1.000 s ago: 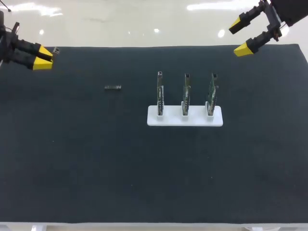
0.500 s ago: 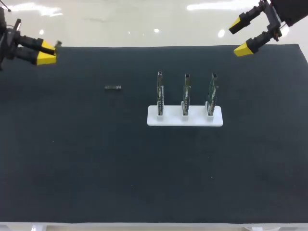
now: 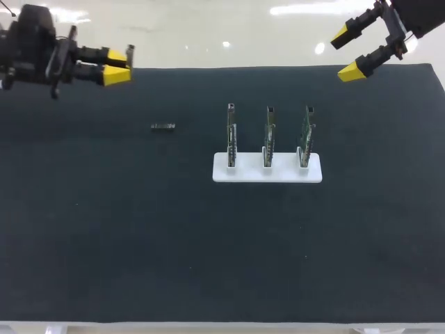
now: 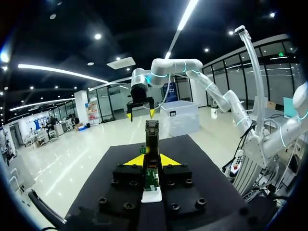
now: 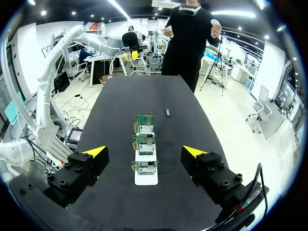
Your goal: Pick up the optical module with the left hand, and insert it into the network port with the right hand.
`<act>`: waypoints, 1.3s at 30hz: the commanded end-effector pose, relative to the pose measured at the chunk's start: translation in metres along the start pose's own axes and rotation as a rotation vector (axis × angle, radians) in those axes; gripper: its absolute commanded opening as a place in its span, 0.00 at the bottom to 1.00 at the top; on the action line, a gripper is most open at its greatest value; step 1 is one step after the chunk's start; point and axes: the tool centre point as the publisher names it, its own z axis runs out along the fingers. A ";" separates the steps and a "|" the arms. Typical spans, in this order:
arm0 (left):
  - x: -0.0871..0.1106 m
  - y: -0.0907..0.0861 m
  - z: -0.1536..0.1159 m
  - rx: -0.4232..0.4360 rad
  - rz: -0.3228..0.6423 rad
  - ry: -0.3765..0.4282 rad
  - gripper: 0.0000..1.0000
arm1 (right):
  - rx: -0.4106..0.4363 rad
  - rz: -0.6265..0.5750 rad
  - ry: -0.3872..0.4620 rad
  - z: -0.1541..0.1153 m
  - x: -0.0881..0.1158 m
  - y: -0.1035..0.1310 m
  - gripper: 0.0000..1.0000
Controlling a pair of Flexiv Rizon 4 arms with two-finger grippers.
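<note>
My left gripper is at the mat's far left edge, shut on the optical module, a slim dark and metal piece that sticks out past the yellow tips. In the left wrist view the module stands between the fingers of the gripper, clamped from both sides. Three green boards with network ports stand upright in a white holder near the mat's middle. The same boards lie straight ahead of my right gripper. My right gripper hangs open and empty above the far right corner.
A small dark part lies flat on the black mat, left of the holder; it also shows beyond the boards. My right gripper appears far ahead of the left one.
My left arm has swung to the right along the far edge with the module in its grip. The right arm, the holder and the small part have kept still.
</note>
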 end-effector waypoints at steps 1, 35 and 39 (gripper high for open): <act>0.005 0.015 0.027 0.015 -0.008 -0.011 0.00 | 0.000 -0.001 -0.001 0.000 0.000 0.000 1.00; 0.001 0.040 0.093 -0.002 -0.028 -0.047 0.00 | 0.000 -0.001 -0.001 0.000 0.000 0.000 1.00; 0.001 0.040 0.093 -0.002 -0.028 -0.047 0.00 | 0.000 -0.001 -0.001 0.000 0.000 0.000 1.00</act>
